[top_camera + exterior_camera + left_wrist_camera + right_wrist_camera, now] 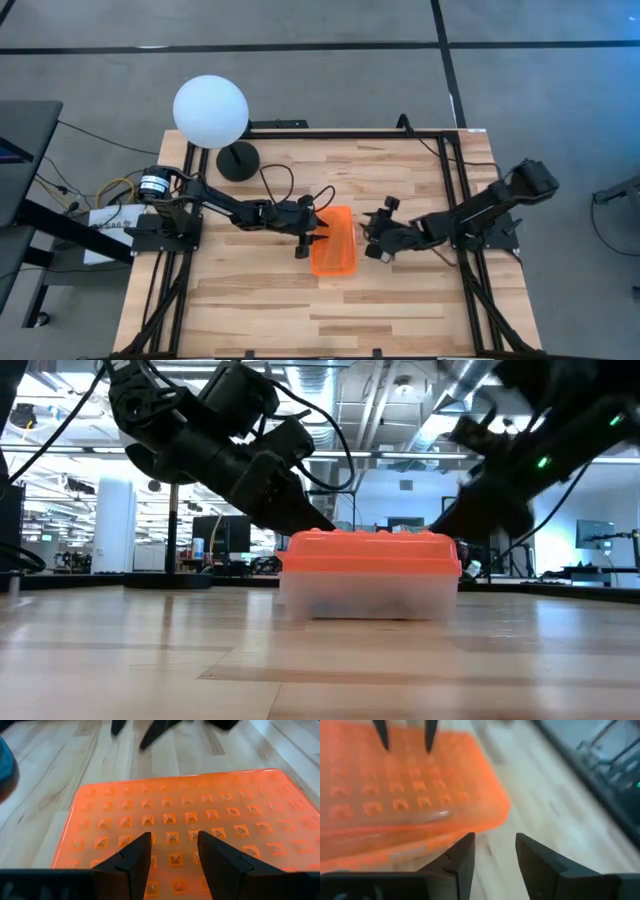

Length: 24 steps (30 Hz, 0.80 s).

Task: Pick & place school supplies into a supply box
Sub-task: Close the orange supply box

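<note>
The supply box (333,243) stands at the table's middle on its clear base (370,596), with the studded orange lid (175,805) on top. My left gripper (173,836) is open and slants down over the lid's left part (320,238). In the low view its tips (320,526) are at the lid's top edge. My right gripper (495,836) is open just right of the box (369,243), above bare wood beside a lid corner (495,805). No school supplies show. My left gripper has its open fingers (140,850) slanting down from the table's left side over the lid's top (172,837). I cannot tell whether the tips touch the lid.
A white globe lamp (211,111) on a black base (237,160) stands at the far left, with cables nearby. Black frame rails (452,190) run along the table's sides. Bare wood (330,310) lies between the box and the near edge.
</note>
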Each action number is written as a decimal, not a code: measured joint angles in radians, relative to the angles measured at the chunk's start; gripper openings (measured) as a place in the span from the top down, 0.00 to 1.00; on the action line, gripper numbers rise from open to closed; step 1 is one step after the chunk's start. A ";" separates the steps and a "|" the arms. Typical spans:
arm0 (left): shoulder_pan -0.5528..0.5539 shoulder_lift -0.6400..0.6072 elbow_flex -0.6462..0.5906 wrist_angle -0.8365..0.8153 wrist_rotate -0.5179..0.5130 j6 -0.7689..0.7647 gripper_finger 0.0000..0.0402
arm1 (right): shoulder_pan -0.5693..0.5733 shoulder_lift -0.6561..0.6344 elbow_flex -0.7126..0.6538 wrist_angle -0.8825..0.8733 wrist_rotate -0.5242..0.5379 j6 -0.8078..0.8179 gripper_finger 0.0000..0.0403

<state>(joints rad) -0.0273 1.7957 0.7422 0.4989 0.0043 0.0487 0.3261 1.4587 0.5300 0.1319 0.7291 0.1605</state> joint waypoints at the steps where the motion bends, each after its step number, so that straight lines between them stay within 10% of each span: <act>1: 0.000 0.000 0.000 0.000 0.003 0.004 0.61 | 0.012 -0.031 -0.002 0.003 0.009 -0.022 0.67; 8: 0.000 0.002 -0.002 0.000 0.015 0.020 0.61 | 0.018 -0.084 0.001 0.267 -0.206 -0.278 0.67; 24: -0.001 0.003 -0.006 -0.014 0.017 0.020 0.61 | -0.148 0.245 0.009 0.419 -0.469 -0.109 0.73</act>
<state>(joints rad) -0.0280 1.7988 0.7365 0.4846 0.0216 0.0689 0.1779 1.7039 0.5388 0.5507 0.2604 0.0515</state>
